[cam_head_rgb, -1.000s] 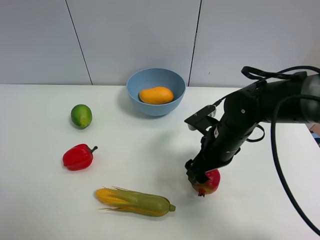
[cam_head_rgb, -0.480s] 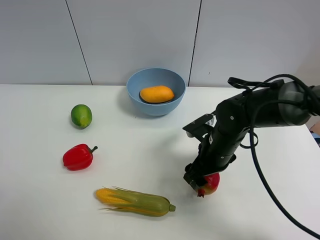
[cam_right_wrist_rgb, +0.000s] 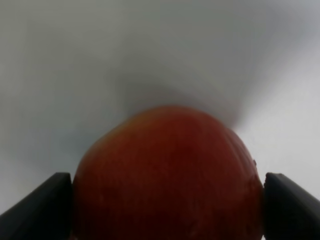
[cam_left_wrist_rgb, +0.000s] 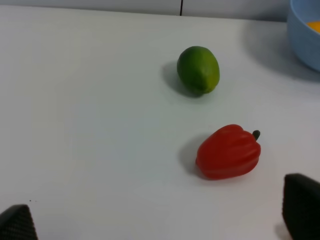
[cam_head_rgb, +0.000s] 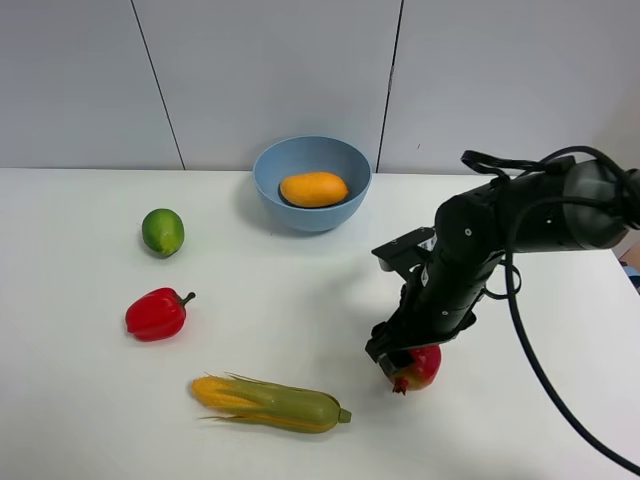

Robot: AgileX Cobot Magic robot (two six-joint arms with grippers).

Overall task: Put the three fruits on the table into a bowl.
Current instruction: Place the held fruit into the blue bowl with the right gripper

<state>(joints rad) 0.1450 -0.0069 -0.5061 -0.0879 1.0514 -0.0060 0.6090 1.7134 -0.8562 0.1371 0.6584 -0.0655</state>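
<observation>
We see the right gripper (cam_right_wrist_rgb: 167,205) clamped on the pomegranate (cam_head_rgb: 422,368), five o'clock of the bowl (cam_head_rgb: 310,218); the left gripper (cam_left_wrist_rgb: 160,217) gapes empty.

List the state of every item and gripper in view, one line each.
mango, lying in the bowl
bowl, upright, holding only the mango
lime, loose on the table
pomegranate, clamped by the right gripper
right gripper, shut on the pomegranate
left gripper, open, empty
bell pepper, lying on its side, untouched
corn cob, lying flat, untouched
</observation>
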